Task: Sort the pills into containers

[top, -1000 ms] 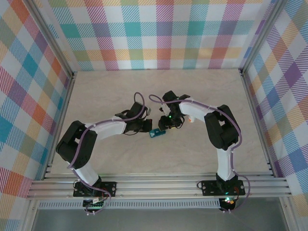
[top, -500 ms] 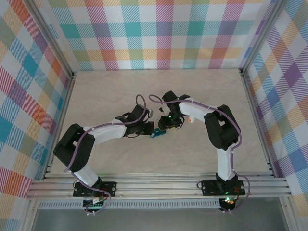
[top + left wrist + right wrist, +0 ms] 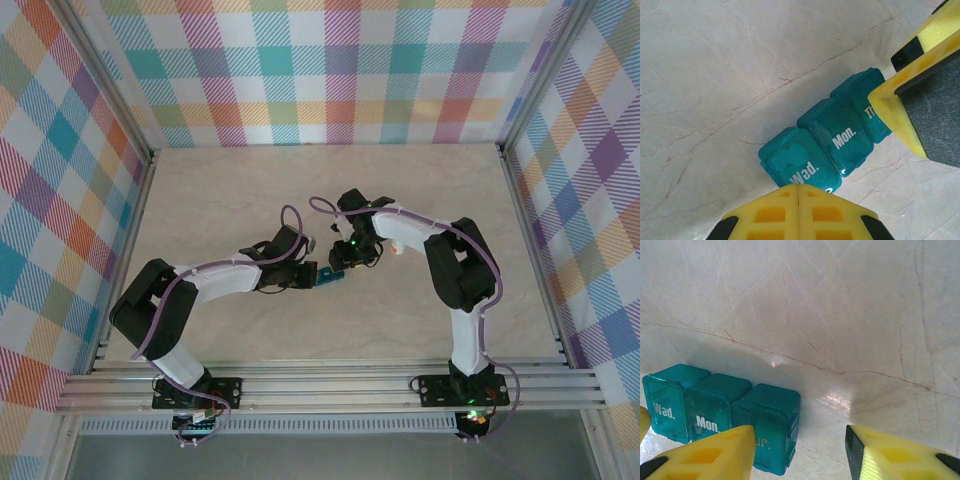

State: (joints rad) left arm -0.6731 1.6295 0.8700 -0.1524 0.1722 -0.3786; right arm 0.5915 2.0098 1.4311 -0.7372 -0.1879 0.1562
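Teal containers (image 3: 835, 135) (lids marked Wed. and Mon.) are seen lying mid-table (image 3: 715, 75). The left gripper (image 3: 799, 192), closed and empty, is set at the Wed. end, apparently to steady the strip. The right gripper (image 3: 800, 432), half open with nothing held, is poised over the far end.

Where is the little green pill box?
The teal-green plastic strip of three joined compartments lies on the pale table, top view centre, between the left pincer and right pincer.

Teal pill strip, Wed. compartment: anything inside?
Through the closed translucent lid of the small teal plastic three-compartment strip, the Wed. compartment shows a pale rounded shape, possibly a pill. Its near edge is hidden behind the shut left end effector.
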